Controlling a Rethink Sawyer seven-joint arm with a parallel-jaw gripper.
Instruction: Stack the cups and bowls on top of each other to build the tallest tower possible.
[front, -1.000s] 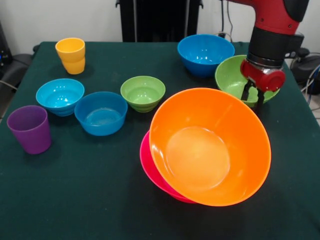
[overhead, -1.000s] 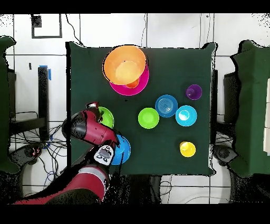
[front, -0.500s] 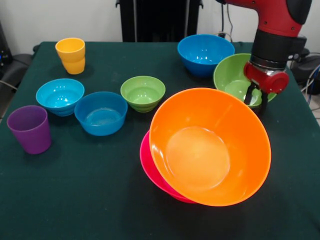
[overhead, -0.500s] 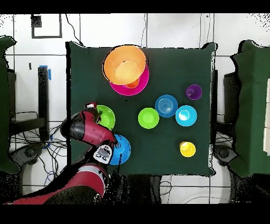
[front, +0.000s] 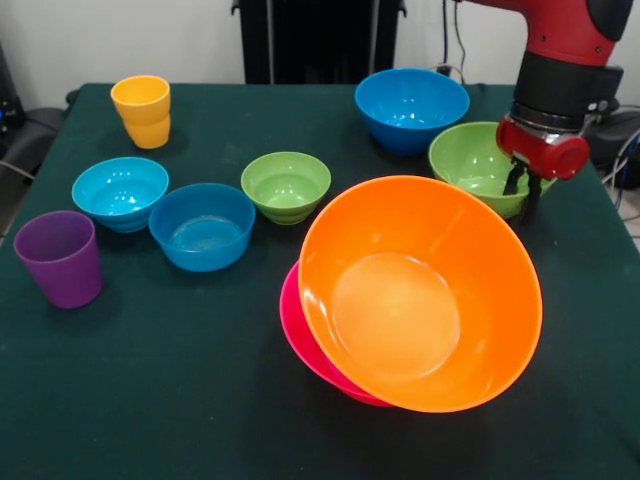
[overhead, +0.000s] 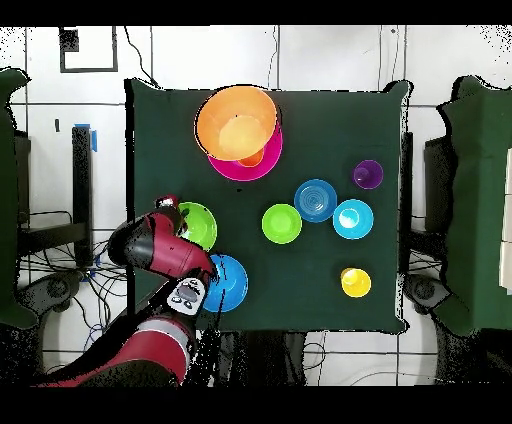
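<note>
The gripper (front: 527, 192) hangs at the rim of the medium green bowl (front: 478, 165), its dark fingers straddling that rim, though whether they pinch it cannot be told. The tower's large orange bowl (front: 420, 292) tilts over the pink bowl (front: 296, 325), hiding most of it and whatever sits between them.

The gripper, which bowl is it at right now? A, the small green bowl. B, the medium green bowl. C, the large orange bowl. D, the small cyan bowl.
B: the gripper hangs at the rim of the medium green bowl beside the medium blue bowl, well apart from the small bowls and behind the large orange bowl.
</note>
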